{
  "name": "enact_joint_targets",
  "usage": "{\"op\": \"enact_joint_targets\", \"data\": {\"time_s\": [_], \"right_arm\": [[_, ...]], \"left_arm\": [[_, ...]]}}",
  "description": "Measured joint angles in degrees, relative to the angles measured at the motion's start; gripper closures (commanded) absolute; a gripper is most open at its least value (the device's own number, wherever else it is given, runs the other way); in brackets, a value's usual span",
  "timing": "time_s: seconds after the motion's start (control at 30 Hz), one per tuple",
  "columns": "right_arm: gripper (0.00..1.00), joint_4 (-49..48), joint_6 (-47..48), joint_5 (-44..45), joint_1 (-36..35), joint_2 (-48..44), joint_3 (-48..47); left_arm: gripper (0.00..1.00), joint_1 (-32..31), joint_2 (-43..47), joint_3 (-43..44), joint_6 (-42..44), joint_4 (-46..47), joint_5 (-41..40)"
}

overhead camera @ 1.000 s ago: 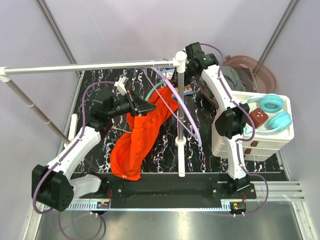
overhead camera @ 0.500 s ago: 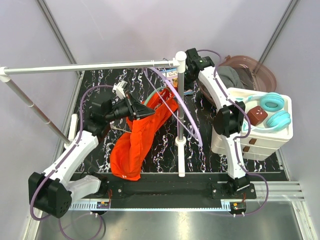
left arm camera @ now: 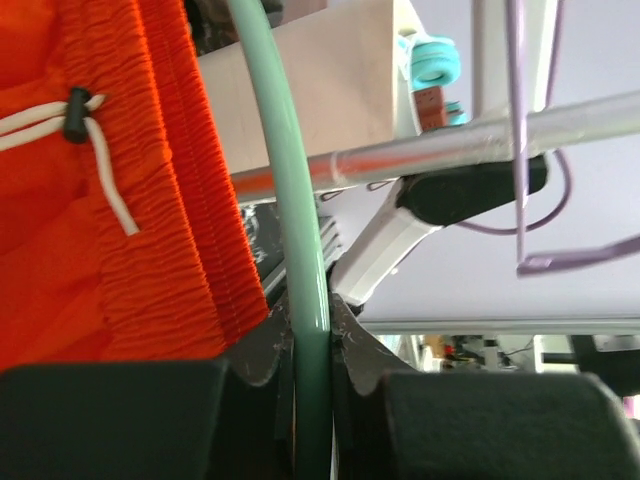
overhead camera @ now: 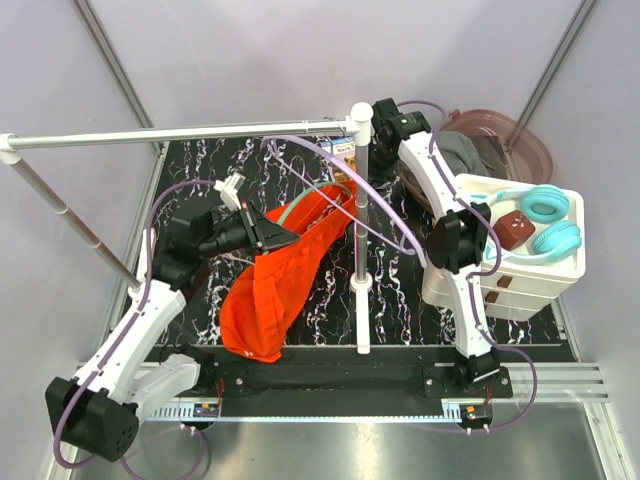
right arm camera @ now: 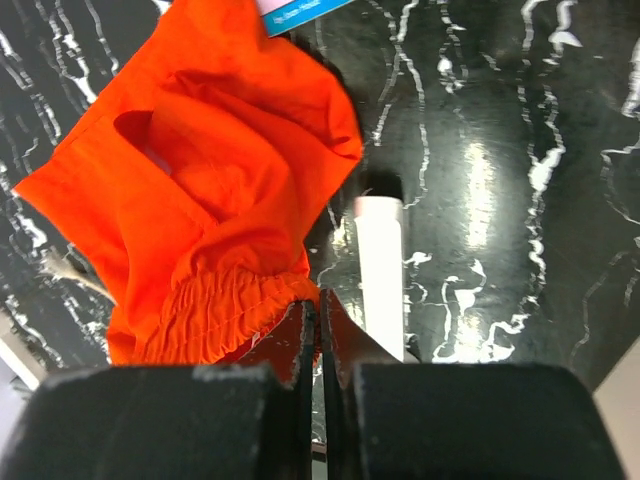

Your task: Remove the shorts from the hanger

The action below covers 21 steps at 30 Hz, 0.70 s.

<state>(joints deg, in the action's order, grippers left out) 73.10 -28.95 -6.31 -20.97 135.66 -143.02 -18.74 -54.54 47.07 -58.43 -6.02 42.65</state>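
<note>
The bright orange-red shorts (overhead camera: pixel 280 285) hang from a pale green hanger (overhead camera: pixel 298 205) over the black marble table. My left gripper (overhead camera: pixel 280 235) is shut on the hanger's bar (left arm camera: pixel 300 250), with the ribbed waistband and white drawstring (left arm camera: pixel 90 200) just to its left. My right gripper (overhead camera: pixel 378 128) is high beside the rack post, jaws closed. The gathered waistband edge (right arm camera: pixel 230 300) runs right into its tips (right arm camera: pixel 321 297). The rest of the shorts (right arm camera: pixel 200 170) hangs below. The grey shorts (overhead camera: pixel 465 152) lie in a brown basin at the back right.
A white clothes rail (overhead camera: pixel 180 133) crosses the back, and its upright post (overhead camera: pixel 360 250) stands mid-table next to the shorts. A white drawer unit (overhead camera: pixel 470 290) with teal headphones (overhead camera: pixel 545 225) stands on the right. The brown basin (overhead camera: pixel 525 140) is behind it. Purple cables loop overhead.
My left arm has drawn the hanger to the left and toward me. The shorts' top end stayed near the post, so the fabric is stretched. My right gripper shifted slightly right.
</note>
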Motion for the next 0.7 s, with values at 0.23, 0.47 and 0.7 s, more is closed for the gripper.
{"op": "enact_joint_targets", "data": {"time_s": [0.23,0.47,0.7], "right_arm": [[1.00,3.7,0.0,1.2,0.3,0.0,-3.7],[1.00,6.4,-0.6,0.6,1.5,0.0,-4.9],[1.00,8.3,-0.8,0.6,2.6,0.2,-5.7]], "left_arm": [[1.00,0.4,5.1,1.9,16.3,-12.8,-2.2],[1.00,0.5,8.7,3.1,26.5,-18.8,-6.5],[1.00,0.4,12.5,3.1,30.1,-24.0,-14.5]]}}
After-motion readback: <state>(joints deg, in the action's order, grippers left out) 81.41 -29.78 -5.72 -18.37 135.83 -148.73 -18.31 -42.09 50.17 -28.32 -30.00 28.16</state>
